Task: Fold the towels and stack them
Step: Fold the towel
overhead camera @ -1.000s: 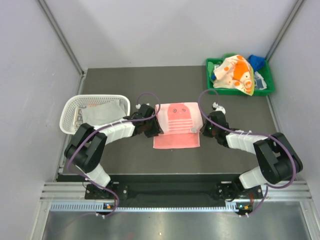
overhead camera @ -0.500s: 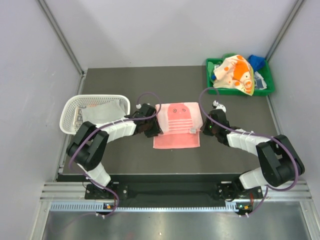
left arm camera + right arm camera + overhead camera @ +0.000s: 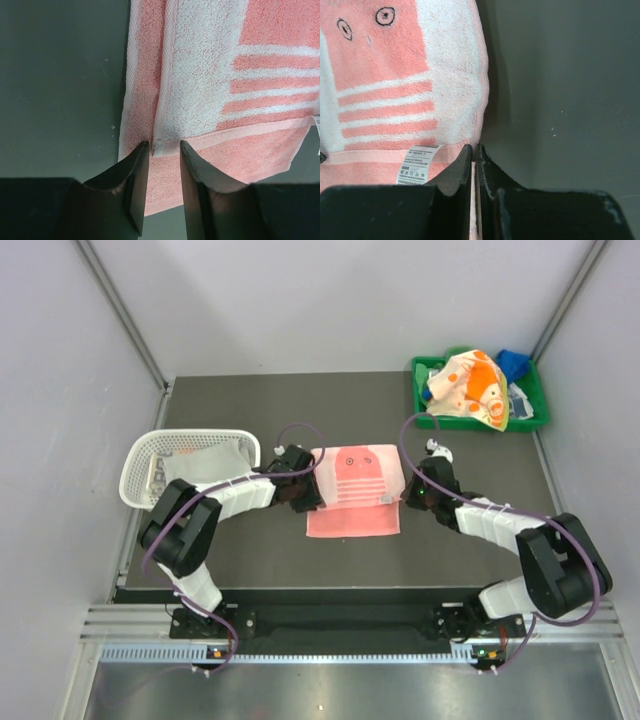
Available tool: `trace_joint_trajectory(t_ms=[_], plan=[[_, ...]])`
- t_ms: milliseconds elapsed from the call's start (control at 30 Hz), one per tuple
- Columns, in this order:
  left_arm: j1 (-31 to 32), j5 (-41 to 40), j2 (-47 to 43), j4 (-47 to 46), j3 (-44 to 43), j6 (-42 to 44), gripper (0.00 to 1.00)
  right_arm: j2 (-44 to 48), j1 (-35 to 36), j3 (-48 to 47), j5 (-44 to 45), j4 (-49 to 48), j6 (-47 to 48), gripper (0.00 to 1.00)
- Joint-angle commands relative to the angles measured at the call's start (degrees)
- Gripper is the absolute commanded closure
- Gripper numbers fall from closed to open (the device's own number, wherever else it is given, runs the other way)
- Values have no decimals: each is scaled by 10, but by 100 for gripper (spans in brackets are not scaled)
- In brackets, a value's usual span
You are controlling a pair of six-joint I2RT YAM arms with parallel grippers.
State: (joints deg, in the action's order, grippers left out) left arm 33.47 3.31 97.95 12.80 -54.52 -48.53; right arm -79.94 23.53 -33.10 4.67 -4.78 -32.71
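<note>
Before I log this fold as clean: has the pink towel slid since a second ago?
No. The pink towel sits just as far from the white basket and green tray as before.

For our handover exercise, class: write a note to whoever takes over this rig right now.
Left gripper: fingers apart, astride the left hem of the pink towel. Right gripper: shut on its right hem. It lies mid-table, folded over once. A grey towel sits in the basket; an orange towel and a blue towel lie bunched in the tray. To do: finish this fold, stack, fold the rest.
</note>
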Motion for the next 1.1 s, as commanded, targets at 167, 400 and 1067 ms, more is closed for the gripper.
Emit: trace_joint_trajectory(t_ms=[167,400,1067], plan=[[2,-9,11,5,-23,8,71,36,7,-34,-6,2,8,98],[3,-13,6,12,-34,12,83,44,7,-42,-10,11,10,98],[3,-9,16,14,-38,14,87,43,7,-38,-17,5,8,98]])
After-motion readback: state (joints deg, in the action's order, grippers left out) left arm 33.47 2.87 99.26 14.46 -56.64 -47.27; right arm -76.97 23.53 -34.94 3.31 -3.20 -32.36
